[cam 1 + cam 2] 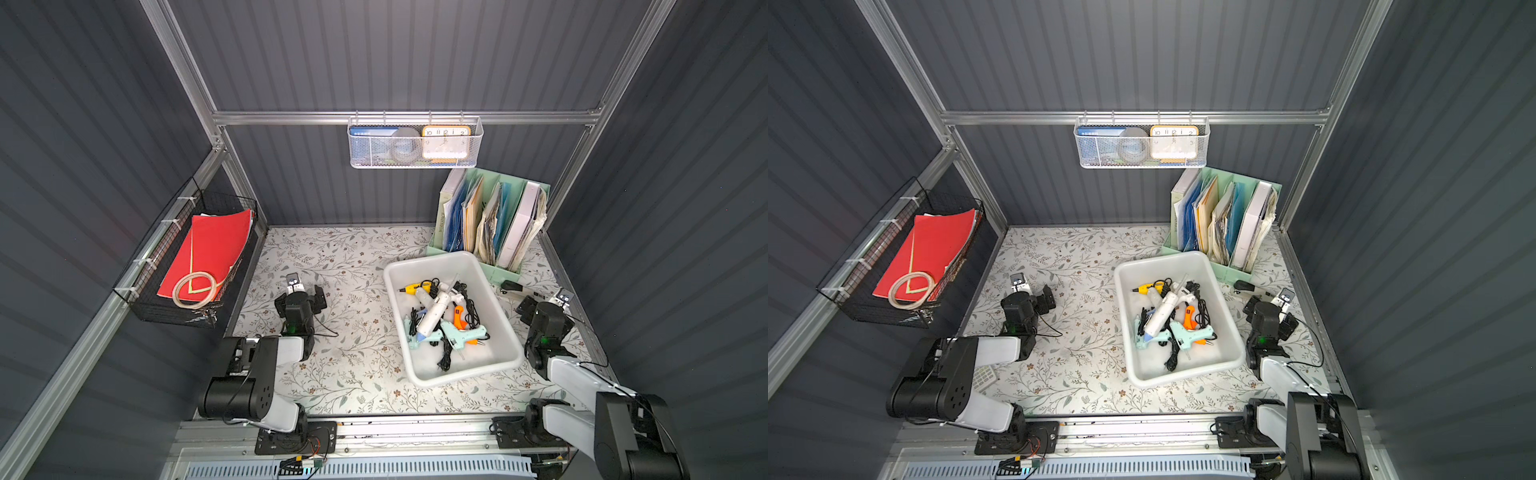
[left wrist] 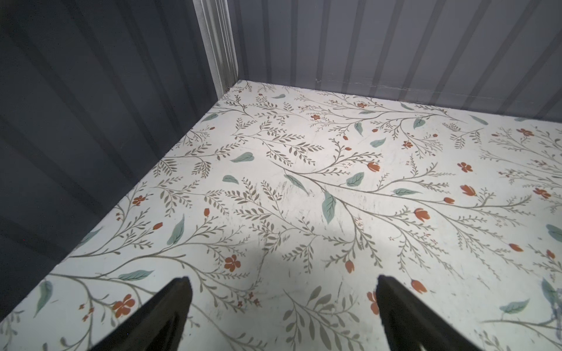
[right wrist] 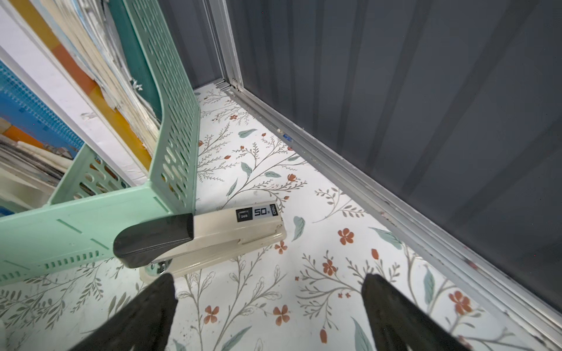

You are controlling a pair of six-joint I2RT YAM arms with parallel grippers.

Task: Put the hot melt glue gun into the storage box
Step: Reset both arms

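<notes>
As a top view is showing, the glue guns (image 1: 434,311) are lying heaped, long axes crossing, inside the storage box (image 1: 478,359), left of the right gripper (image 1: 561,297), the nearer one. In the left wrist view the left gripper (image 2: 282,281) is being held wide, empty. In the right wrist view the right one is being held wide too, empty.

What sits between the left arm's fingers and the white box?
Nothing: only bare flowered tabletop separates the left fingers from the storage box, seen in both top views.
</notes>
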